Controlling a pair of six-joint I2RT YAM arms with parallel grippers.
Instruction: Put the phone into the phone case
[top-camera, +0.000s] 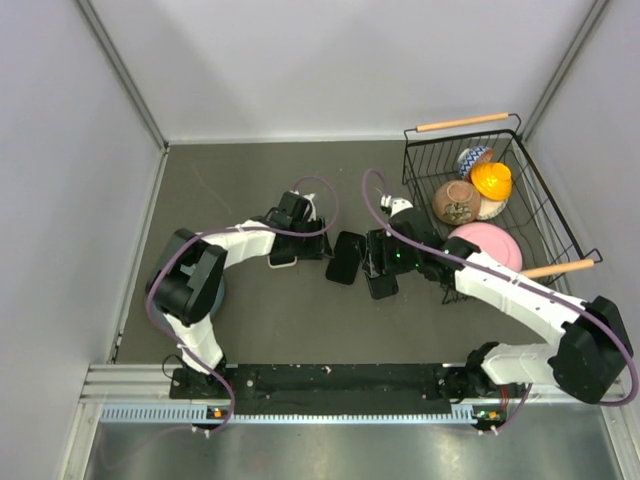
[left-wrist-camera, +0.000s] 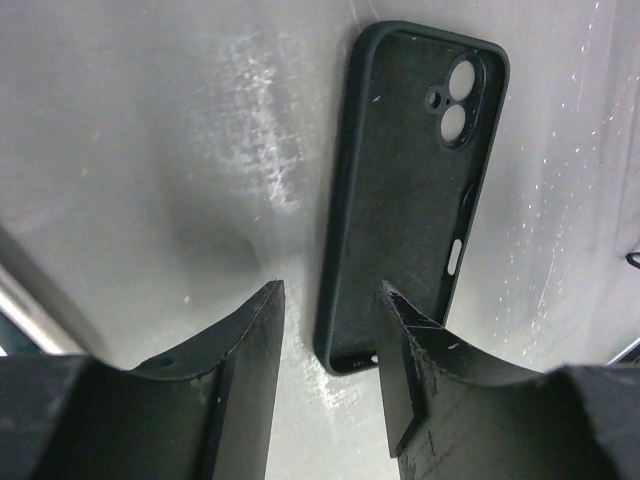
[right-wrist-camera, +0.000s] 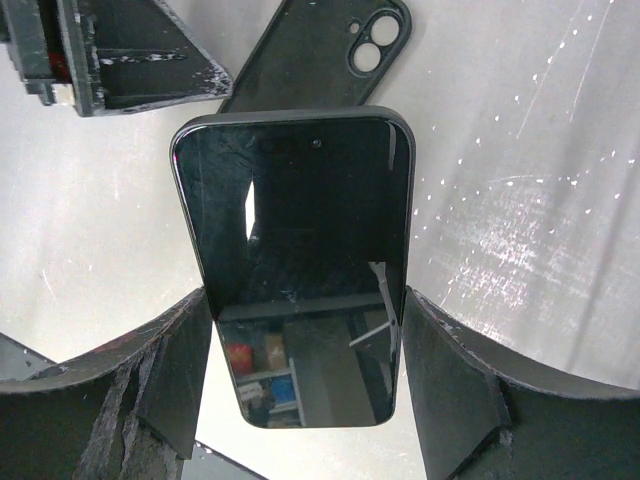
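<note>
My right fingers (right-wrist-camera: 170, 380) are closed on the long edges of the glossy black slab phone (right-wrist-camera: 300, 260), screen up. Just beyond its top end, the matte black soft phone case (left-wrist-camera: 410, 180) lies hollow-up on the grey tabletop (left-wrist-camera: 150, 150). My left fingers (left-wrist-camera: 250, 380) stand half-open astride one end of it, clamping nothing visible. Step, as I judge: aligning phone over case. Next: steady the case, square edges, press in. A white-rimmed, phone-like thing lies close by; the black wire basket (top-camera: 415, 165) sits well apart.
</note>
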